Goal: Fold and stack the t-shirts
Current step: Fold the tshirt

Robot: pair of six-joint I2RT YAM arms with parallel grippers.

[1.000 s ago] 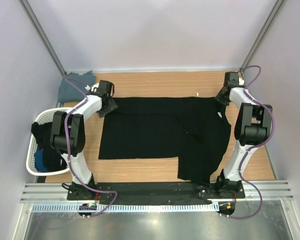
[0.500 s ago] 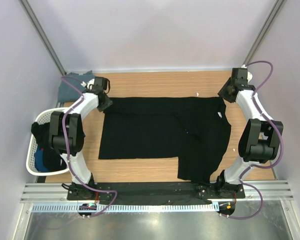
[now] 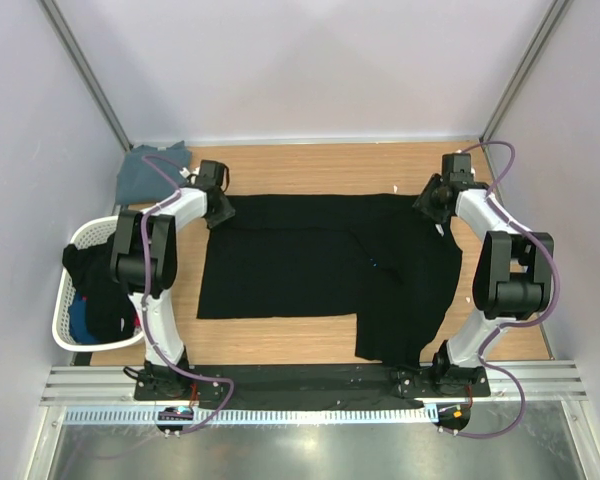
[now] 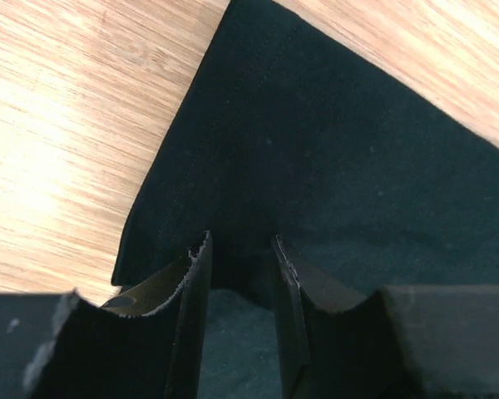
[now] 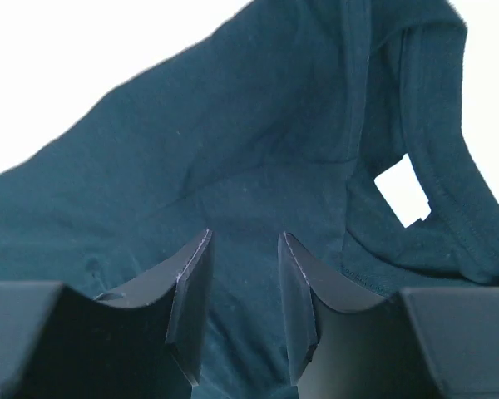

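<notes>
The black t-shirt (image 3: 310, 260) lies spread on the wooden table (image 3: 310, 165), its right part folded over toward the near edge. My left gripper (image 3: 218, 207) is down at the shirt's far left corner. In the left wrist view its jaws (image 4: 241, 245) stand a little apart over black cloth, beside the hem corner (image 4: 125, 270). My right gripper (image 3: 431, 202) is at the far right corner by the collar. Its jaws (image 5: 245, 241) are apart above the cloth, left of the white neck label (image 5: 403, 191). The grey-blue t-shirt (image 3: 148, 172) lies folded at the back left.
A white laundry basket (image 3: 59, 312) with dark clothes stands off the table's left edge. Side walls and slanted metal posts close in the back corners. A metal rail (image 3: 310, 385) runs along the near edge by the arm bases.
The left jaws narrowed while the gripper settled onto the shirt's far left corner. The right gripper swung out to the right, then came back to the collar corner with its jaws wider.
</notes>
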